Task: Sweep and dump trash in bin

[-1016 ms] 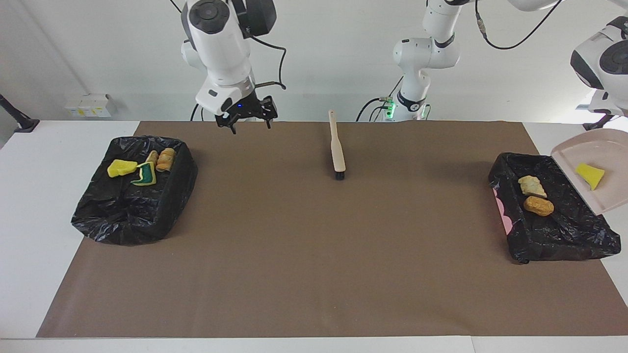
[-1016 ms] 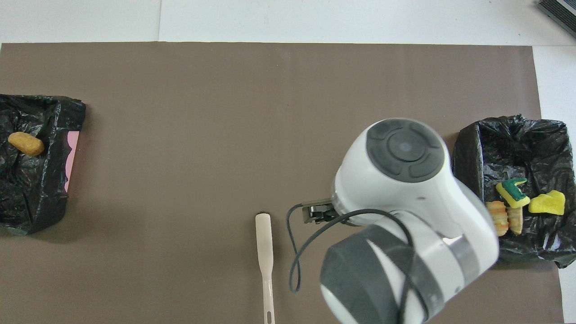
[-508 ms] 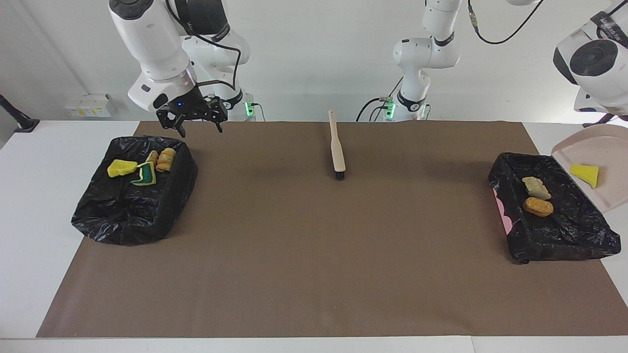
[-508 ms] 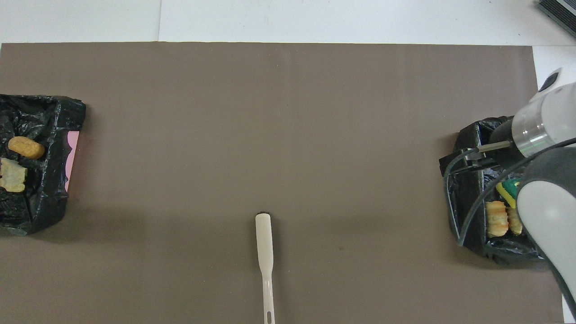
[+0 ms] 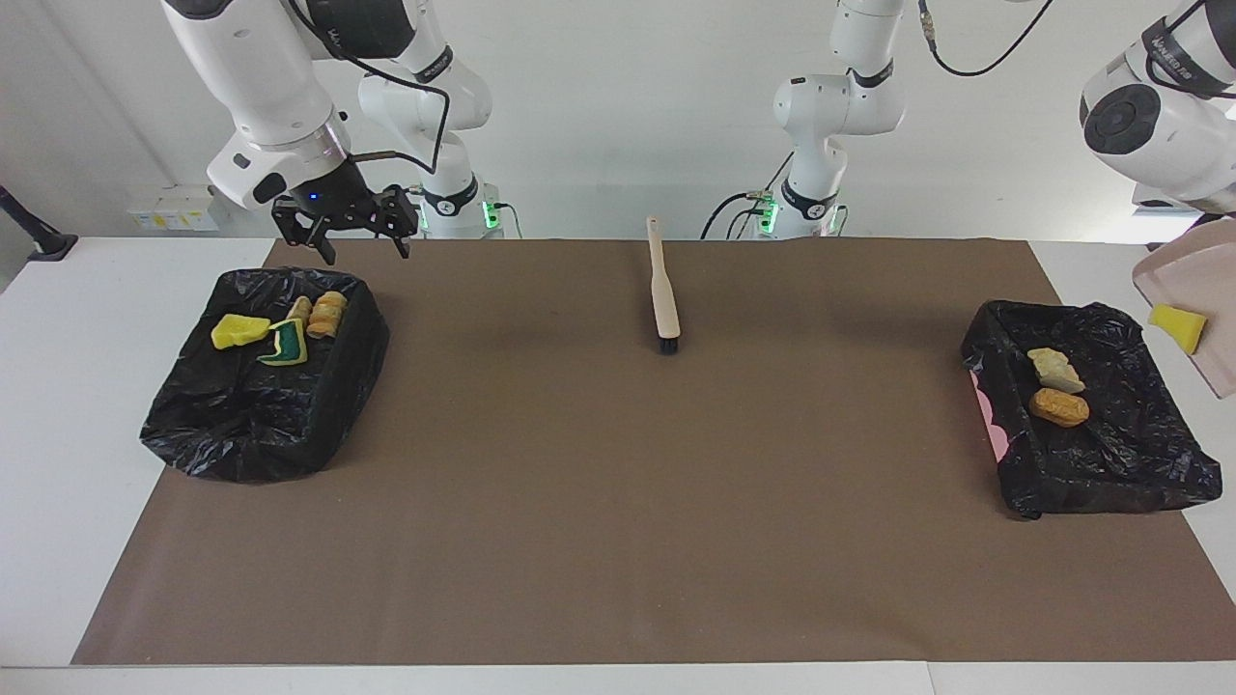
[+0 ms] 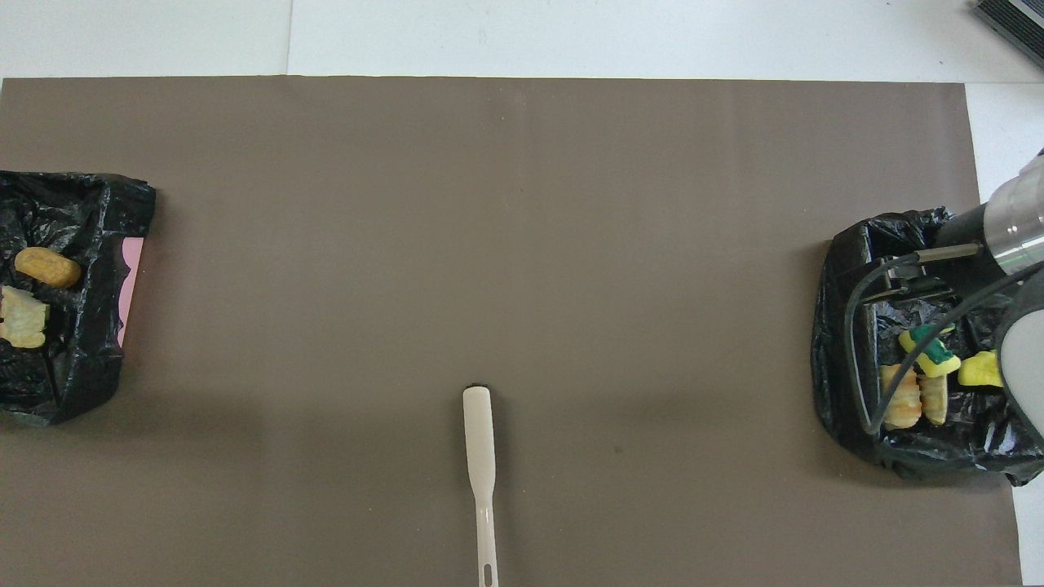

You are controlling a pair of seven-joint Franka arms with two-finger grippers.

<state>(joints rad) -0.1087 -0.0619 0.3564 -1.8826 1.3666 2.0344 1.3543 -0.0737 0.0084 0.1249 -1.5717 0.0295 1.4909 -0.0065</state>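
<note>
Brown paper covers the counter, brush [image 5: 663,294] lying mid-counter. Since a second ago the right hand [image 5: 353,236], open and empty, has swung over its bin [image 5: 266,425] holding four trash lumps [image 5: 280,328]. The left hand, off-frame but closed, has tilted the dustpan [image 5: 1197,290] with one yellow piece [image 5: 1178,327] beside the other bin [image 5: 1110,454], now holding two lumps [image 5: 1054,386].

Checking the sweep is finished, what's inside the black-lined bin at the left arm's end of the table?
Two pieces lie in that bin: a pale beige chunk and an orange-brown chunk beside it. A yellow sponge piece sits on the raised dustpan, not in the bin. Anything under the liner's folds is hidden.
</note>
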